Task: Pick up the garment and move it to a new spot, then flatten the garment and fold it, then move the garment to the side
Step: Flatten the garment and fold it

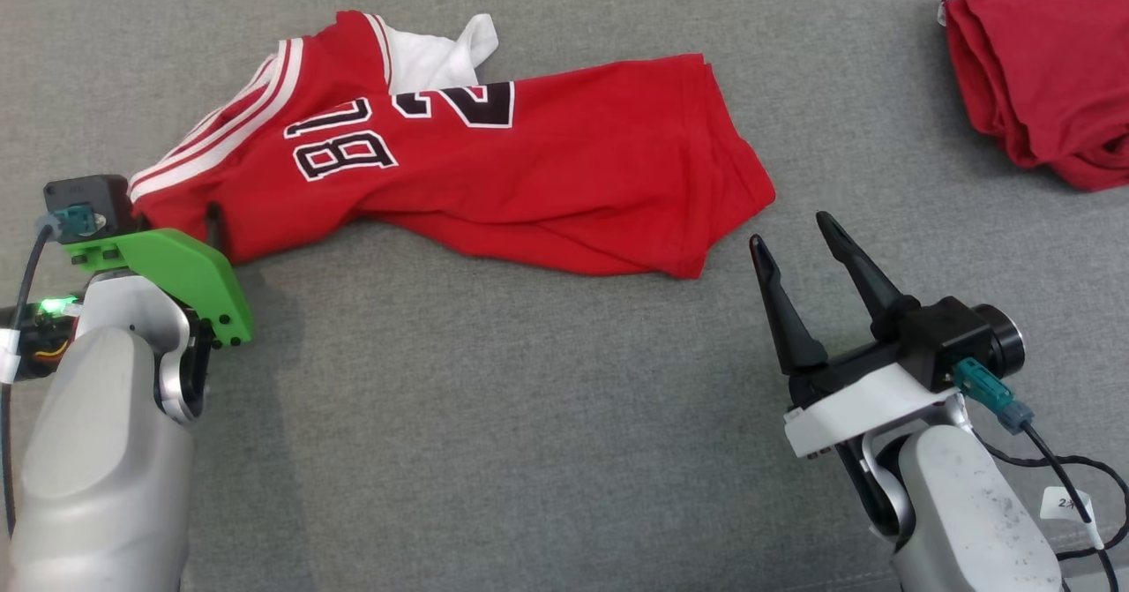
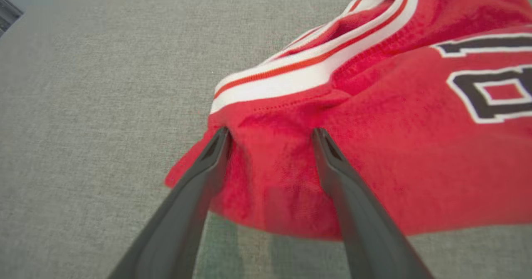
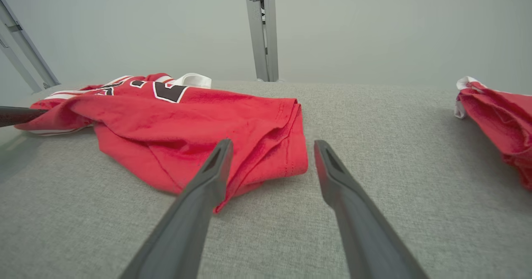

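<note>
Two red garments here, and two grippers, both with fingers spread wide and nothing clamped in either.

The jersey (image 1: 547,160) is the one that matters. It's red with white stripes on the trim and black numbers, and it lies crumpled with a bit of white lining poking out at the far side. The left gripper (image 2: 270,135) is right on its striped sleeve end: the two fingertips touch the red cloth with a hump of it sitting between them, but the jaws stand apart, so it's not pinched. The right gripper (image 1: 791,232) hovers loose just short of the jersey's hem corner, which sits ahead of it and a little to its left.

The second red garment (image 1: 1041,71), bunched up with a white edge, sits well off to the right gripper's right and further ahead, apart from everything.

It's all on one gray woven cloth surface (image 1: 485,398). Beyond it the right wrist view catches a pale wall (image 3: 374,29) and two metal posts, one straight ahead (image 3: 262,29) and one slanting at the left (image 3: 25,58).

Nothing lies between either gripper and the jersey.
</note>
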